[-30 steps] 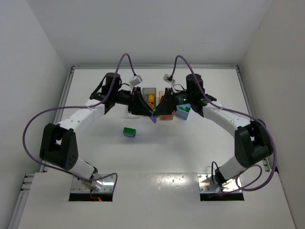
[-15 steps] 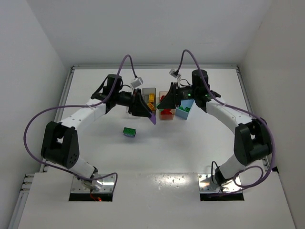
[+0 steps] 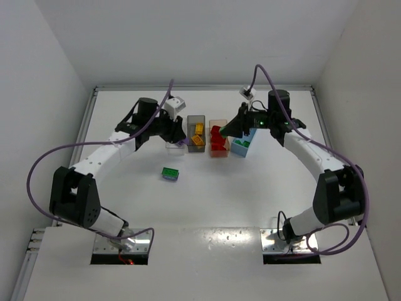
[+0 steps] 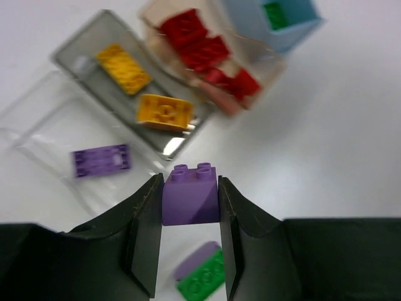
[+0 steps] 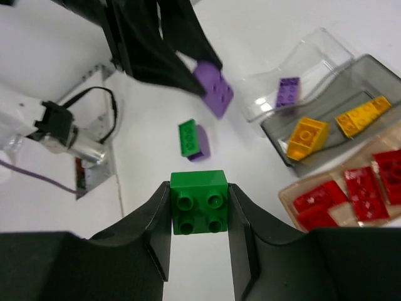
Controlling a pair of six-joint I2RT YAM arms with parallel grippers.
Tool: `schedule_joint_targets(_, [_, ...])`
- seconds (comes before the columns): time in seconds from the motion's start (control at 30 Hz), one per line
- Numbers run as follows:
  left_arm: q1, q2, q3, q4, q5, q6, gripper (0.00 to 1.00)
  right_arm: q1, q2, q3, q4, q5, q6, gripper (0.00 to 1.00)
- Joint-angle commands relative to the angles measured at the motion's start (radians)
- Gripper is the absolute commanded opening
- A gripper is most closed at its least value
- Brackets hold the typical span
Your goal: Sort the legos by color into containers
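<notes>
Legos are pinched in both grippers: the left gripper (image 4: pixel 190 188) is clamped on a purple brick (image 4: pixel 191 207), the right gripper (image 5: pixel 199 191) on a green brick (image 5: pixel 199 210). Both hang above the row of containers at the far middle of the surface (image 3: pixel 250 188). From left to right stand the clear bin (image 4: pixel 37 135), grey bin (image 4: pixel 72 53), tan bin (image 4: pixel 266 69) and light blue bin (image 4: pixel 294 34), rims side by side. Near-left of the row, well apart from its edges, a green-and-purple stack (image 3: pixel 169 173) lies on open white surface.

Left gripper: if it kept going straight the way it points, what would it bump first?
Probably the near end of the smoky grey bin, just past the purple brick the left gripper holds; the clear bin is close beside, and depth is unclear.
</notes>
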Motion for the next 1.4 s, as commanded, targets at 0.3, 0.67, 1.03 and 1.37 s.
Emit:
schedule_joint_targets(0.3, [-0.012,0.19,0.111,0.052,-0.498,-0.069,0.12,-0.069,0.044,-0.01,-0.051,0.376,-0.104,0.04])
schedule_joint_targets(0.67, [-0.012,0.244,0.19,0.051,-0.412,-0.155,0.79,-0.137,0.211,0.071,-0.032,0.416,-0.086,0.04])
schedule_joint_targets(1.03, [0.086,0.129,0.118,0.076,-0.062,-0.142,0.95,-0.166,0.276,0.099,-0.071,0.536,-0.17,0.53])
schedule_joint_targets(1.37, [0.131,-0.006,0.029,-0.384,0.135,0.528,0.83,-0.157,0.173,0.078,-0.08,0.496,-0.19,0.84])
